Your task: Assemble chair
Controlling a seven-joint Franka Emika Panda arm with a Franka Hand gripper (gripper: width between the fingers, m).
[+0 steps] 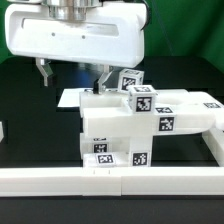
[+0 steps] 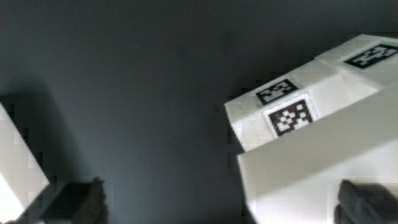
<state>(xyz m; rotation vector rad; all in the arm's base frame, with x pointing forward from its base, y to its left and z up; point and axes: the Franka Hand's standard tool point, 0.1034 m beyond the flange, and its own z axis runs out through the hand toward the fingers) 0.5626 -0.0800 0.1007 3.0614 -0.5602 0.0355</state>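
Arm count: one white robot arm, its two-finger gripper (image 1: 75,72) hanging over the rear of the dark table (image 1: 25,125).
Fingers: two dark fingers (image 1: 43,72), spread wide apart with nothing between them; in the wrist view the gripper (image 2: 217,200) shows both fingertips apart, the right one over the white block.
Border rails: two long white plastic rails in view, one (image 1: 60,180) along the table's front edge, one (image 1: 216,150) at the exterior view's right edge.
Chair parts: the matte white blocky plastic chair (image 1: 120,130) stands as one joined cluster; the exact number of blocks cannot be told.
Chair tags: about eleven small square black-and-white tags visible in the exterior view, three clear in the wrist view.
Chair look: stepped stack of boxy blocks, a tall block in front, a flat slab (image 1: 190,108) reaching toward the exterior view's right.
Chair place: near the table's front edge, just behind the front rail, below and beside the gripper, not touching the fingers.
Wrist view: white tagged block (image 2: 320,130) beside the gripper.
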